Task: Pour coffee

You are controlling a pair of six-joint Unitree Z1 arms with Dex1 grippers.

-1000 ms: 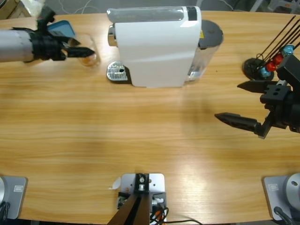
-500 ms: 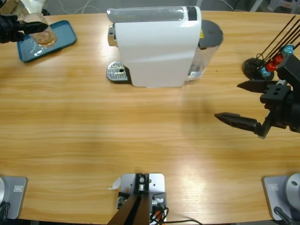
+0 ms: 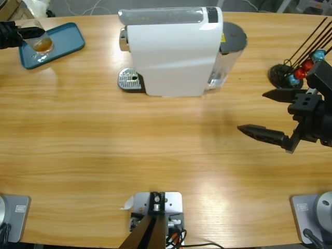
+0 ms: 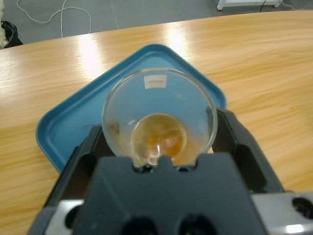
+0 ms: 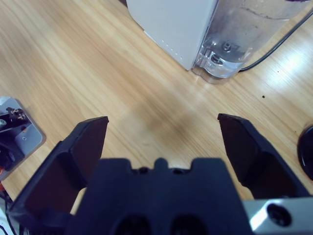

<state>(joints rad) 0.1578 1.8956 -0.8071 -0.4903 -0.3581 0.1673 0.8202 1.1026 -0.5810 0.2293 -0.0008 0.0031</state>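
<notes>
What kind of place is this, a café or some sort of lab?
Likely a robotics lab set up as a coffee corner: two robot grippers work at a wooden table with a coffee machine and a capsule stand.

A blue tray (image 3: 70, 39) lies just under and beyond the left claw. A white coffee machine (image 3: 174, 52) with a metal drip grate (image 3: 129, 79) stands well ahead of the right claw, and a capsule stand (image 3: 290, 72) sits near it.
</notes>
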